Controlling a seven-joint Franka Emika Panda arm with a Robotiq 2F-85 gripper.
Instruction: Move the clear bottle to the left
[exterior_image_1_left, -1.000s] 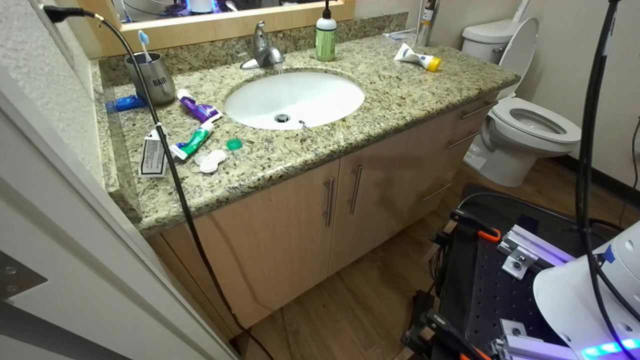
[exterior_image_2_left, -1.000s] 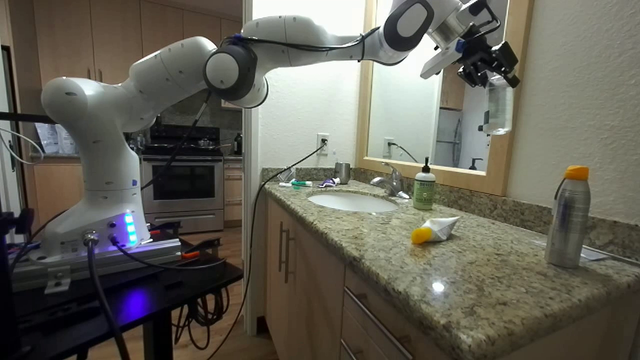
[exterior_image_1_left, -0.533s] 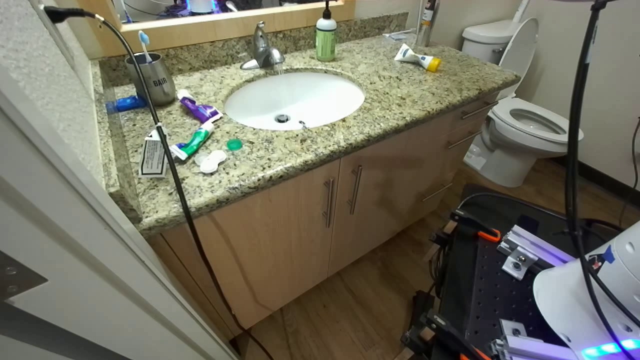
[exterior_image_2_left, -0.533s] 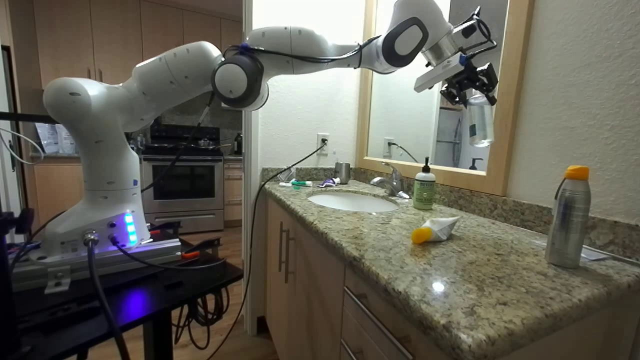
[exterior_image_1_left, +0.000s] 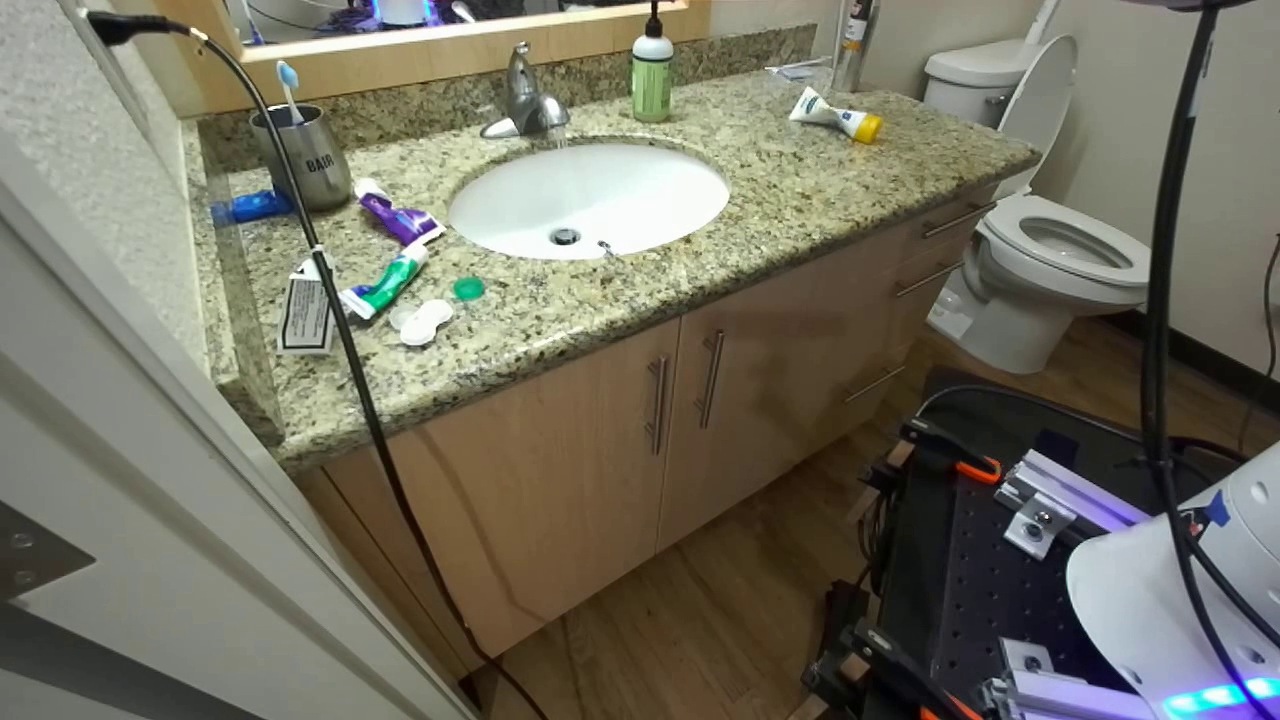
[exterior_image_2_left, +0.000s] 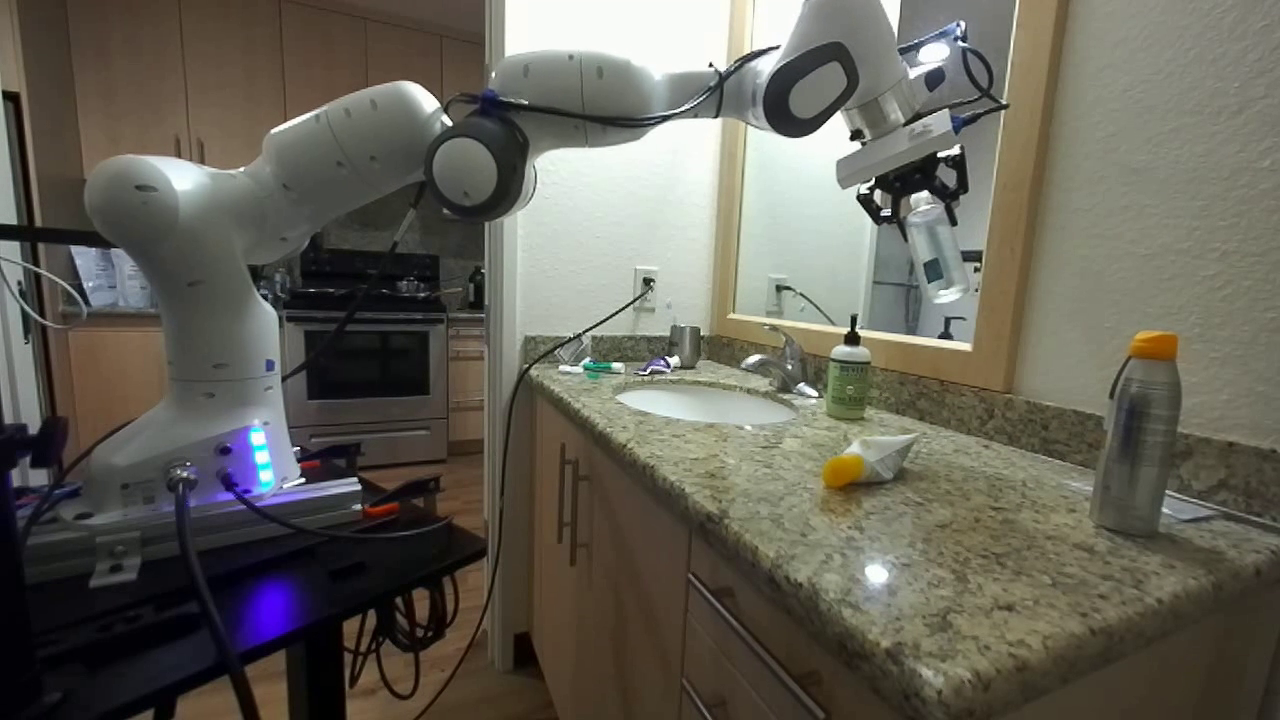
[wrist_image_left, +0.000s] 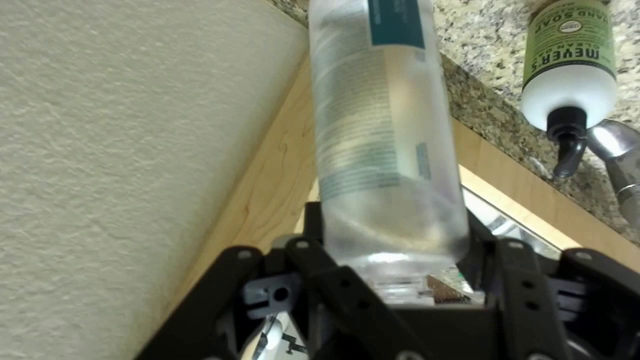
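1. The clear bottle (exterior_image_2_left: 937, 255) hangs in the air above the counter (exterior_image_2_left: 1000, 590), seemingly nearer its back edge than its front, between the soap bottle (exterior_image_2_left: 848, 382) and the back right corner, where a spray can (exterior_image_2_left: 1136, 440) stands.
2. The jaws of the gripper (exterior_image_2_left: 925, 215) are closed about its neck end; in the wrist view they flank the shoulder closely on both sides.
3. Done, as I judge it: grasp and lift. How much of the sideways travel is covered, I cannot tell.
4. To do, probably: lowering it onto the counter, and letting go.
5. It points neck up, base down. The long axis slants off upright; in an exterior view the base leans out toward the back or right edge, I cannot tell which.
6. That axis runs at a marked angle to the gripper, so straightening the bottle before set-down looks wise.
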